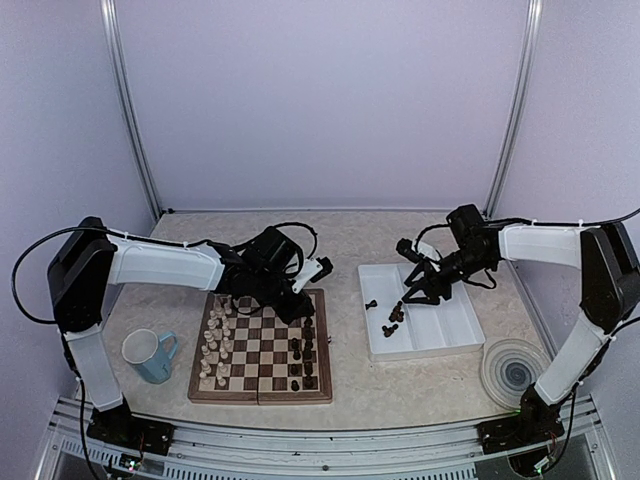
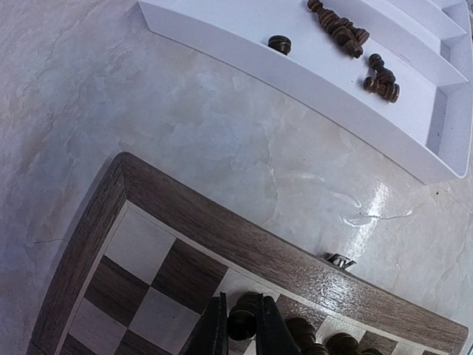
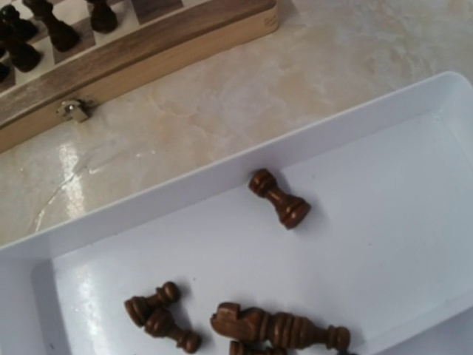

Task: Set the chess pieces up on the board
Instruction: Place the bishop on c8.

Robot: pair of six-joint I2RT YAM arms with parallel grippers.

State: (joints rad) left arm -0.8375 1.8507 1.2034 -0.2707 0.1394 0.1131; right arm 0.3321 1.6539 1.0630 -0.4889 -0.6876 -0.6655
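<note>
At the far right corner of the chessboard [image 2: 222, 237], my left gripper [image 2: 241, 314] has its jaws pinched on a dark piece [image 2: 244, 325]. They hold it high, around its rounded head, over the squares just inside the border. More dark chess pieces [image 1: 303, 355] stand along the board's right side. The rest lie loose in the white tray [image 3: 185, 188], in the compartment nearest the board.

I judge these to be light, stiff turned wood with a smooth finish. They should be easy to lift, but may twist or slip between my pads. The narrow neck under the head looks the surest place to hold, squeezed across the stem. The lone rook [image 3: 279, 198] lies on its side with open tray floor around it. The cluster [image 3: 273, 325] beside it lies touching, so it looks harder to separate.

My right gripper [image 1: 413, 290] hangs over that tray. Its jaws are partly open, though its own camera shows no fingers.

The marbled tabletop [image 2: 185, 126] is glossy and flat. Standing neighbours crowd close beside my left fingers [image 2: 270, 329], so room there is tight. A blue mug [image 1: 150, 356] sits left of the board.
</note>
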